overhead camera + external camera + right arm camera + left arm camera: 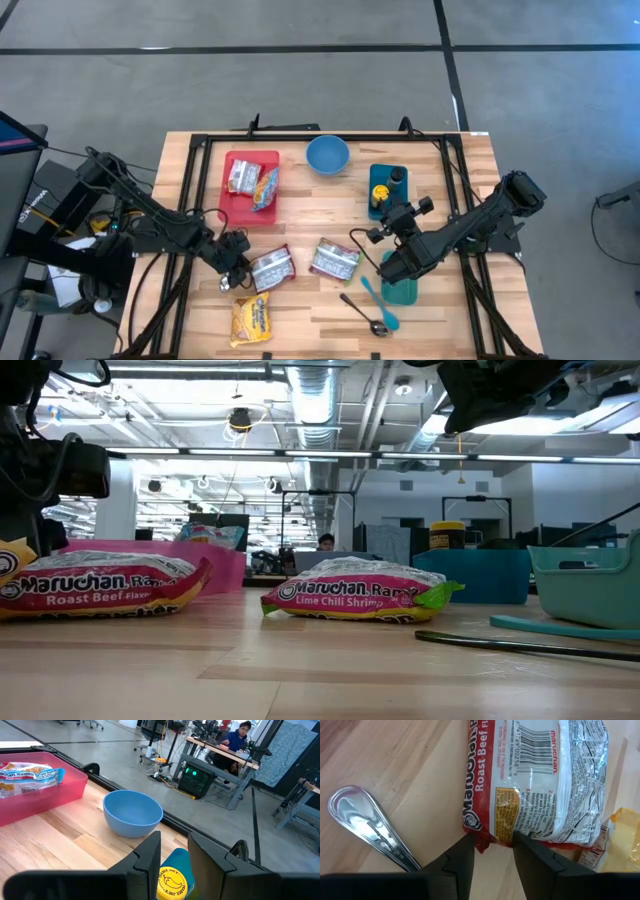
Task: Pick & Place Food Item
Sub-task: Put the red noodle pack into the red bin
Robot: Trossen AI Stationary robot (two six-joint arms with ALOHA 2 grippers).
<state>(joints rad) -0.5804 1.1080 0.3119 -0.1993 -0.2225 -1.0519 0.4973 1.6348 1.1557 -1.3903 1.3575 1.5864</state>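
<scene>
Pale plank tabletop (pixel 300 215) under crinkly foil ramen packet (pixel 540 780), left gripper (pixel 492 842) alongside.

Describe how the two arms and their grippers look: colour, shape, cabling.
Both arms are dark, slender and jointed, with thin black cables looped along the links. The left gripper and the right gripper each end in two flat, angular black fingers without visible markings.

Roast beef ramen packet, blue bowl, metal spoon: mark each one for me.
roast beef ramen packet (pixel 535 780): left wrist view, on the silver back of the wrapper below the barcode.
blue bowl (pixel 327 155): high view, on the inside of the bowl.
metal spoon (pixel 362 312): high view, on the handle.
</scene>
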